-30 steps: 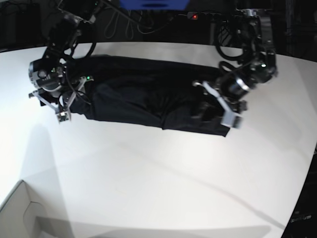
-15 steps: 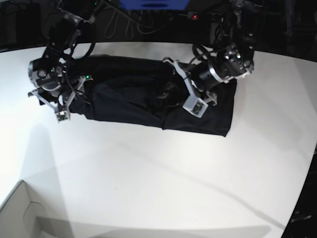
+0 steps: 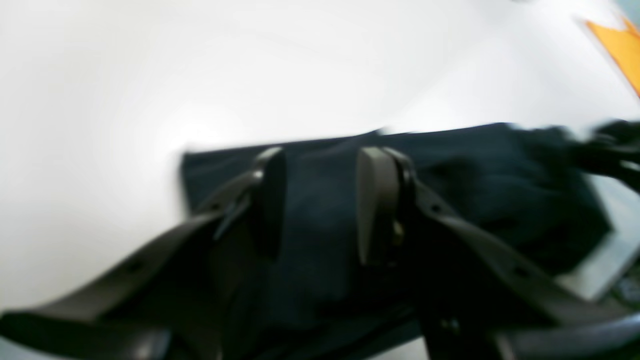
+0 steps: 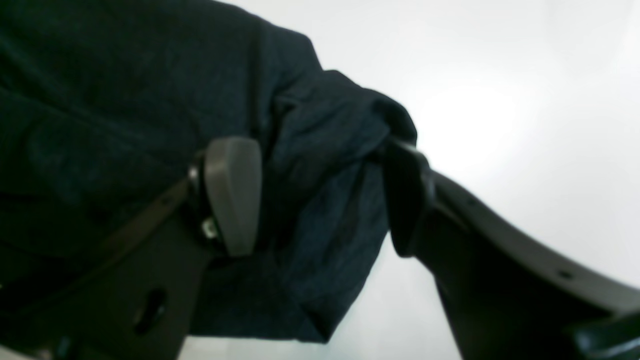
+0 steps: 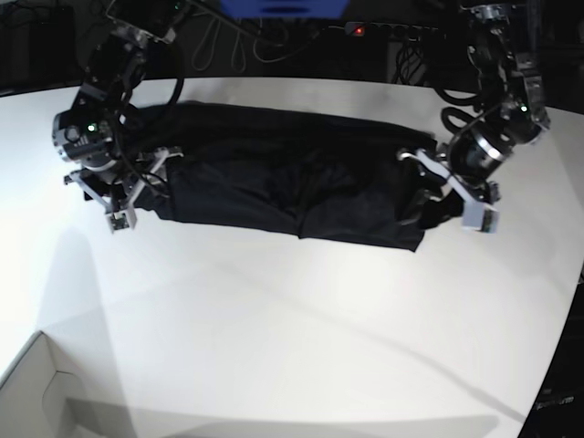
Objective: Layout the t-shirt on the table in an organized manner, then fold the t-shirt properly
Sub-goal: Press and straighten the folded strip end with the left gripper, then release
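The black t-shirt (image 5: 283, 182) lies as a long, narrow, already doubled band across the far half of the white worktop (image 5: 301, 328), running parallel to the far edge, with loose creases near its middle. One arm works each end, which suits a fold that brings the two ends together or squares the band.

The right gripper (image 4: 320, 200) has its fingers (image 4: 232, 195) spread wide, straddling a bunched corner of cloth at that end; the fabric sits between them without being pinched, so this looks like a grasp being lined up.

The left gripper (image 3: 320, 200) hangs over the opposite end, near the worktop's side edge. Its fingers (image 3: 372, 205) stand partly apart with dark cloth showing between and behind them. The wrist view is blurred, but they do not grip the shirt and merely hover above it.

A white box (image 5: 32, 392) sits at the near corner, well apart from the shirt.
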Controlling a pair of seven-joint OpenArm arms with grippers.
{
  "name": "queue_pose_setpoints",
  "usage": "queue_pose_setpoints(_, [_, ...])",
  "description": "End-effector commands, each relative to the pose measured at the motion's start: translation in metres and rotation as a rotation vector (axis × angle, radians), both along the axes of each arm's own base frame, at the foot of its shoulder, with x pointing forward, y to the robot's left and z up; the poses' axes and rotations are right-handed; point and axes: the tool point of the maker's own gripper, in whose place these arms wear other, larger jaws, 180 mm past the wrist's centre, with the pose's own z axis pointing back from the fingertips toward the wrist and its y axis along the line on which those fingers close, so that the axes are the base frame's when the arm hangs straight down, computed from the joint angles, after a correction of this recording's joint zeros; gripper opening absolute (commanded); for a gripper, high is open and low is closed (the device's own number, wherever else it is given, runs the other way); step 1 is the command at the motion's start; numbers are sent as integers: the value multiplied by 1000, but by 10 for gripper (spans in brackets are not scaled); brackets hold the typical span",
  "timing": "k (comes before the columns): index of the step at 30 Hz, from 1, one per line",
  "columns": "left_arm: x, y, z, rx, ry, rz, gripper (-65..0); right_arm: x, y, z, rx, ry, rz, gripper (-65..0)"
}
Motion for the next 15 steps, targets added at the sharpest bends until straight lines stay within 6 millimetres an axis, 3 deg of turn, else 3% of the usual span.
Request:
queue_pose_setpoints(1, [4,0,8,-24,-35,-3,-416,10,0,10,5,-46,0,-254])
queue_pose_setpoints(5, [1,-5,-7,-39,11,-15,-416,13,0,7,15,-41,-4,-254])
queue_pose_setpoints(15, [-11,-93,-31,-93,91,-268,-416,5,2,-8,32,4,-4,-254])
